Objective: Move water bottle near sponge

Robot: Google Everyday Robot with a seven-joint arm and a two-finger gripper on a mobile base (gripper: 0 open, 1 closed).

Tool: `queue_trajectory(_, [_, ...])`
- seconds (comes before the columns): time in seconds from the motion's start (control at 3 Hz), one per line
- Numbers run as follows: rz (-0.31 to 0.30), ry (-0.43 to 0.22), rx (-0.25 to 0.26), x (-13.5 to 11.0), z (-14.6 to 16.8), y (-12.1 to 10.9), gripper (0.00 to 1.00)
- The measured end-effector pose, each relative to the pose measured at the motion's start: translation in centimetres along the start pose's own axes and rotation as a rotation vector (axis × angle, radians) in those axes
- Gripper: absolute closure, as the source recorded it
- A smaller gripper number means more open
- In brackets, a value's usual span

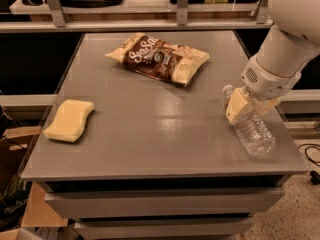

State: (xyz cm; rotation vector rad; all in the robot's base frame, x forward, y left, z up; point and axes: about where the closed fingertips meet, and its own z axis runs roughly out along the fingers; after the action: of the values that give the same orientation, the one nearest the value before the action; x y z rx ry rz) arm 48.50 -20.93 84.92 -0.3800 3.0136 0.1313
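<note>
Gripper (239,108): at the water bottle (256,134) neck; 1 bottle, lying down
Grip: we cannot tell
Sponge (69,120): far left; well apart

1 water bottle (255,134). 1 sponge (70,120). 1 chip bag (159,58). That makes 3 loose items, all on 1 grey surface (160,129). 1 arm (280,59) with 1 pincer (239,105), down at the bottle's cap end near the surface's right edge.
</note>
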Motion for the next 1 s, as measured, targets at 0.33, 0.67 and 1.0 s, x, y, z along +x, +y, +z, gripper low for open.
queue_trajectory(0.33, [-0.006, -0.024, 0.000, -0.5, -1.3, 0.0, 1.00])
queue_trajectory(0.67, [-0.029, -0.080, -0.010, -1.5, -3.9, 0.7, 1.00])
queue_trajectory(1.0, [-0.029, -0.080, -0.010, -1.5, -3.9, 0.7, 1.00])
